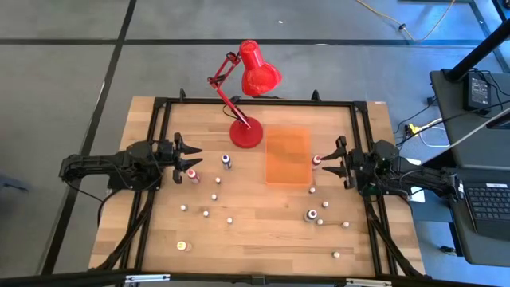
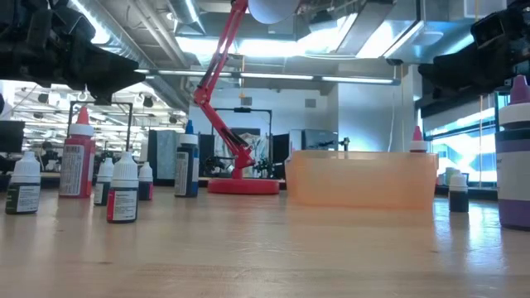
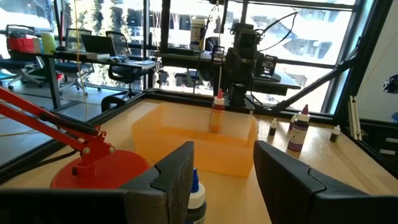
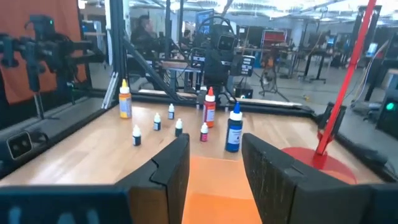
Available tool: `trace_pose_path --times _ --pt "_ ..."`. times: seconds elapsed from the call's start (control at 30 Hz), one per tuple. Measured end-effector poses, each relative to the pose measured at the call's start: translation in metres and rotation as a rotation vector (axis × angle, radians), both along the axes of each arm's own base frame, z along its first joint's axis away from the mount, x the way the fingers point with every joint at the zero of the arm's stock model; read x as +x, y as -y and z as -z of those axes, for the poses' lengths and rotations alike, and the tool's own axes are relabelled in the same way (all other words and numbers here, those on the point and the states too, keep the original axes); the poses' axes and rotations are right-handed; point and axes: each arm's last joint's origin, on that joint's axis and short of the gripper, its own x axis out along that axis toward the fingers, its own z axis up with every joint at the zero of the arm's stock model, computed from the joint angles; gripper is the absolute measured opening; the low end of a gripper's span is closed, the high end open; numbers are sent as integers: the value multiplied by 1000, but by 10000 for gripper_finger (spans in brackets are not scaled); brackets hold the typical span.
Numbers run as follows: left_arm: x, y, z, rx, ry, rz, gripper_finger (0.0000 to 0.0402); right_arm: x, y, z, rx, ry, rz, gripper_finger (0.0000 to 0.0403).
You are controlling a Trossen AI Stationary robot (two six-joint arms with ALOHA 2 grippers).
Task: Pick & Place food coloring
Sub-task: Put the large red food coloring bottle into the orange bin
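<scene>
Both grippers spread, holding nothing, either side of the orange tray (image 1: 288, 155).
Left gripper (image 1: 188, 156) beside a red bottle (image 1: 193, 174) and blue bottle (image 1: 227, 161); right gripper (image 1: 329, 159) by another red bottle (image 1: 316, 162). Remaining food coloring (image 1: 205, 213) scattered nearer.

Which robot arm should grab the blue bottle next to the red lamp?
Probably the left arm. Its open tool sits closer to the blue bottle, with bare table between them. The right tool, also open, is across the orange tray, beside a red bottle.
</scene>
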Motion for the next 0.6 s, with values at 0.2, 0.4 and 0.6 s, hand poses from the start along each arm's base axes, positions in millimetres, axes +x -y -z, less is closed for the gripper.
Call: trace_pose_path --times 0.2,0.4,0.6 --pt "0 0 0 0 0 0 164 0 0 0 -37 4 1 150" --pt "0 0 0 0 0 0 162 0 0 0 95 -10 -6 150" --pt "0 0 0 0 0 0 164 0 0 -4 319 2 -18 150"
